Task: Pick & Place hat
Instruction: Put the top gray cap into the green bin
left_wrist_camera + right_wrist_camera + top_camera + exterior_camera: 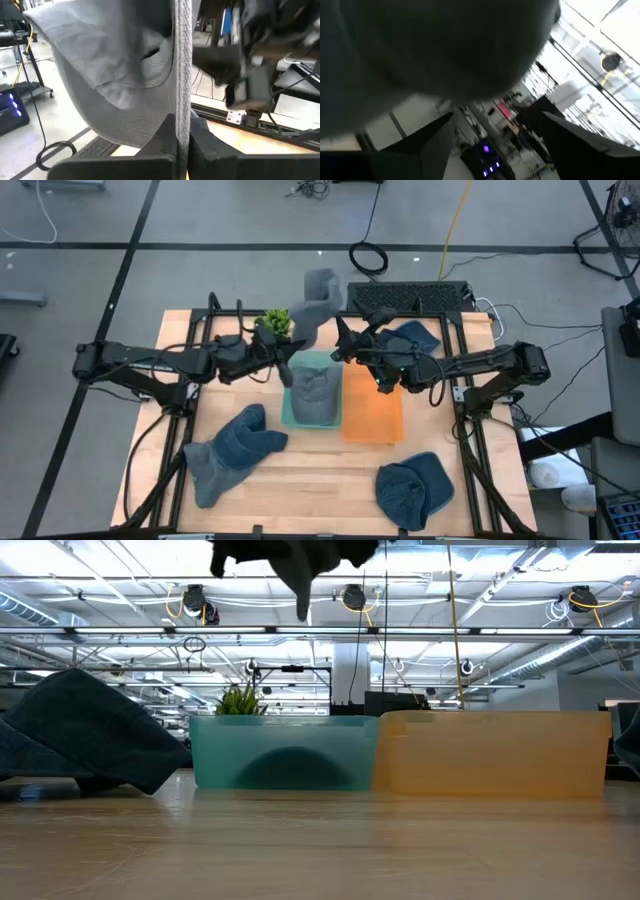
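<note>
A light grey hat [320, 292] is lifted high over the table's far side; it fills the left wrist view [115, 75]. My left gripper [287, 343] is shut on it. My right gripper [343, 340] stands open just right of the hat, and the hat's dark underside [430, 45] looms ahead of its fingers; whether they touch it I cannot tell. Below, a teal bin [288, 412] holds another grey hat [313, 385], with an orange bin [372, 415] on its right. In the low view a dark silhouette of the hat [295, 560] hangs above the teal bin. My left gripper [181, 145] pinches a thin edge of the grey hat [182, 100] between its two fingers, seen edge-on as a narrow ribbed strip. The hat is lifted clear of the table, and its crown spreads out beyond the fingers.
Dark blue hats lie at the near left [235, 450], near right [415, 490] and far right [412, 335] of the table. A small green plant [277, 320] stands behind the teal bin [285, 755]. Bare wood lies between the near hats.
</note>
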